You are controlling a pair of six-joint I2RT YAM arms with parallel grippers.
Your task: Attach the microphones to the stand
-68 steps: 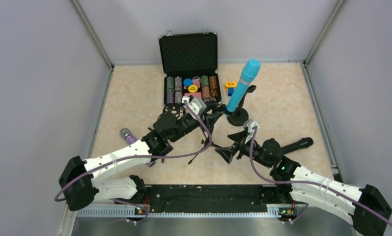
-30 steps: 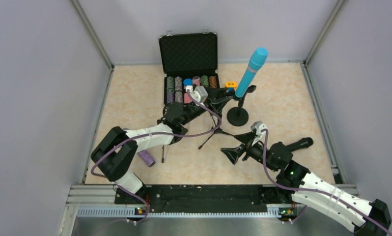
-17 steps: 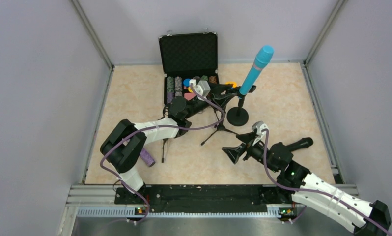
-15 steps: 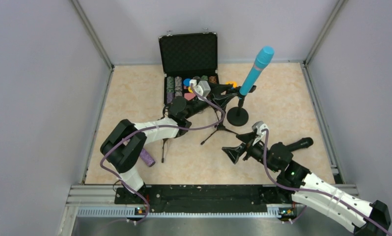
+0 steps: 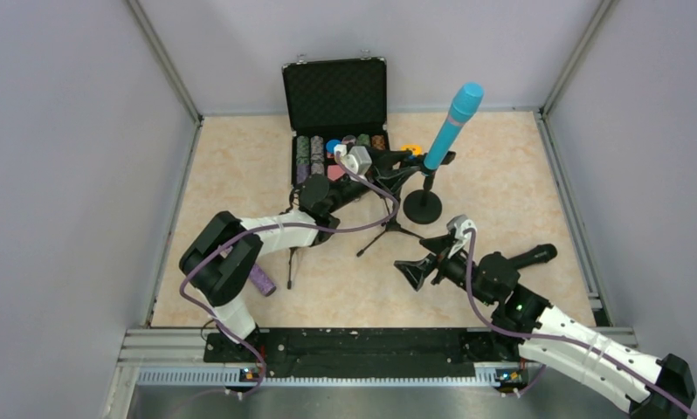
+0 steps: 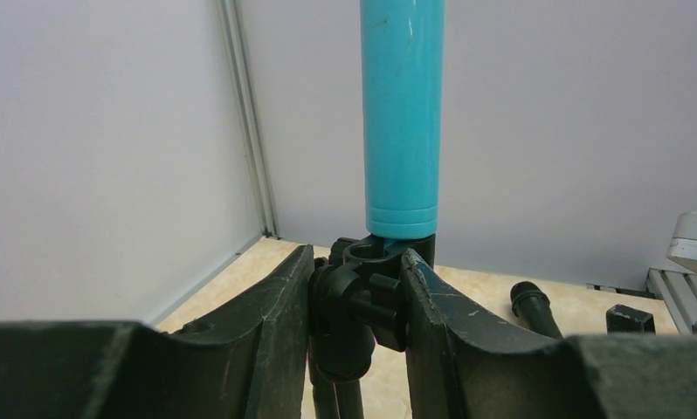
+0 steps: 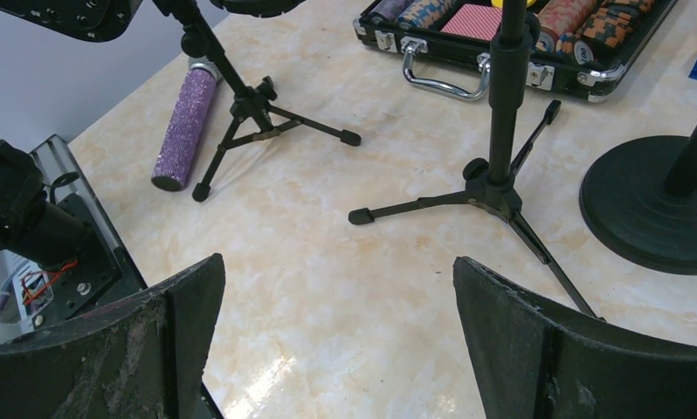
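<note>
The cyan microphone [image 5: 451, 120] stands tilted in the clip of the round-base stand [image 5: 423, 208]. My left gripper [image 5: 403, 168] is shut on that stand's black clip joint [image 6: 373, 292], just under the cyan microphone's lower end [image 6: 402, 122]. The glittery purple microphone [image 5: 260, 280] lies on the table at the left, beside a small tripod stand [image 7: 251, 109]; it also shows in the right wrist view [image 7: 183, 127]. The black microphone [image 5: 530, 257] lies at the right, its orange end hidden. My right gripper [image 5: 415, 271] is open and empty above the table [image 7: 336, 271].
An open black case [image 5: 338, 131] with poker chips stands at the back. A second tripod stand [image 7: 495, 179] stands between my grippers. Small coloured blocks [image 5: 410, 149] lie behind the cyan microphone. Grey walls close in the table on three sides.
My left arm has reached farther back with the stand's clip in its grip, and the cyan microphone is still tilted. My right arm has hardly moved.
</note>
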